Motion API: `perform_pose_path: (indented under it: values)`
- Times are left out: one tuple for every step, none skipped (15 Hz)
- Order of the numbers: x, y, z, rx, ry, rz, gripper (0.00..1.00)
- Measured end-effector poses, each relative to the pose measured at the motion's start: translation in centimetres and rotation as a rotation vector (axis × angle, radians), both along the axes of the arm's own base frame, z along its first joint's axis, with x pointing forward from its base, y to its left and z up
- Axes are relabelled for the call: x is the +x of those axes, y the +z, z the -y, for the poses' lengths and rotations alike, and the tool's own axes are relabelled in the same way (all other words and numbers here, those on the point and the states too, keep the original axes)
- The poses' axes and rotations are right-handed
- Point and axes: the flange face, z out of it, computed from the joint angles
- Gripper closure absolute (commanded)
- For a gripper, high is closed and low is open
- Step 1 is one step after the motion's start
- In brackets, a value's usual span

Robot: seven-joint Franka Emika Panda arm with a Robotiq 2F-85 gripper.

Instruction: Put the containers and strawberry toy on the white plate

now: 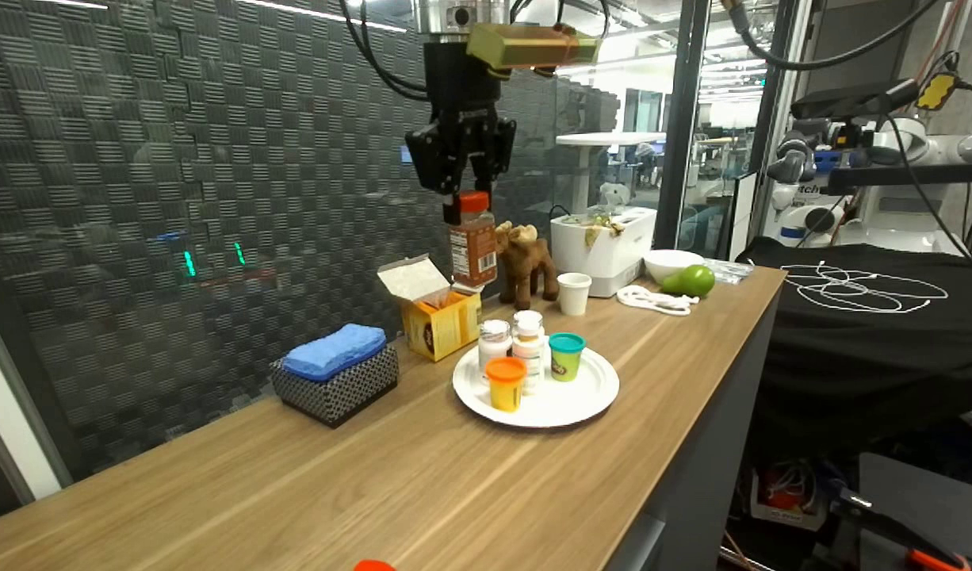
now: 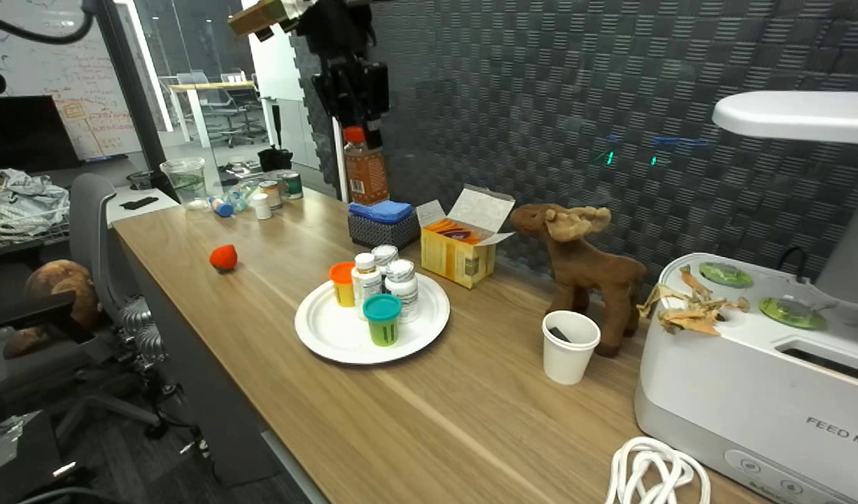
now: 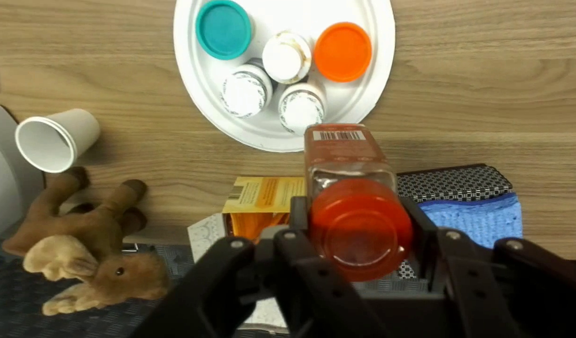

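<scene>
My gripper (image 3: 358, 218) is shut on a clear jar with a red cap and brown-red label (image 1: 475, 252), gripping round the cap. The jar hangs nearly upright above the counter, on the wall side of the plate; it also shows in an exterior view (image 2: 367, 175). The white plate (image 2: 324, 336) holds three white bottles (image 3: 286, 57), a teal-lidded tub (image 3: 223, 29) and an orange-lidded yellow tub (image 3: 343, 51). The strawberry toy (image 2: 224, 258) lies on the counter, apart from the plate; it shows whole in one exterior view and only as a red sliver at the bottom edge of the other.
An open yellow box (image 1: 441, 321) and a patterned box with a blue cloth (image 1: 335, 369) stand along the wall. A plush moose (image 2: 590, 266), a paper cup (image 2: 570, 346) and a white planter (image 2: 751, 392) stand on the other side. A small white bottle (image 2: 262, 206) stands at the far end.
</scene>
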Motion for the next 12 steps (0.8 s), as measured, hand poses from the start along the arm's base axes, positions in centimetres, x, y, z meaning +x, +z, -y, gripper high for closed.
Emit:
perform_pose_path:
  values:
    - [-0.7, 0.2, 0.7, 0.000, -0.022, 0.001, 0.76]
    - [-1.4, 0.3, 1.5, 0.000, -0.045, 0.000, 0.76]
    - [-2.3, 0.3, 2.2, -0.001, -0.068, -0.001, 0.76]
    - [-3.2, 0.3, 2.9, -0.003, -0.092, -0.003, 0.76]
    - [-4.1, 0.3, 3.5, -0.006, -0.115, -0.005, 0.76]
    - [-5.0, 0.2, 4.1, -0.007, -0.136, -0.008, 0.76]
    - [-5.9, 0.1, 4.6, -0.007, -0.157, -0.012, 0.76]
    - [-6.8, -0.1, 5.1, -0.008, -0.175, -0.018, 0.76]
    - [-7.6, -0.4, 5.5, -0.009, -0.188, -0.024, 0.76]
    - [-8.2, -0.7, 5.8, -0.010, -0.196, -0.032, 0.76]
    - [-8.8, -1.1, 6.1, -0.012, -0.201, -0.041, 0.76]
    - [-9.2, -1.6, 6.4, -0.015, -0.205, -0.052, 0.76]
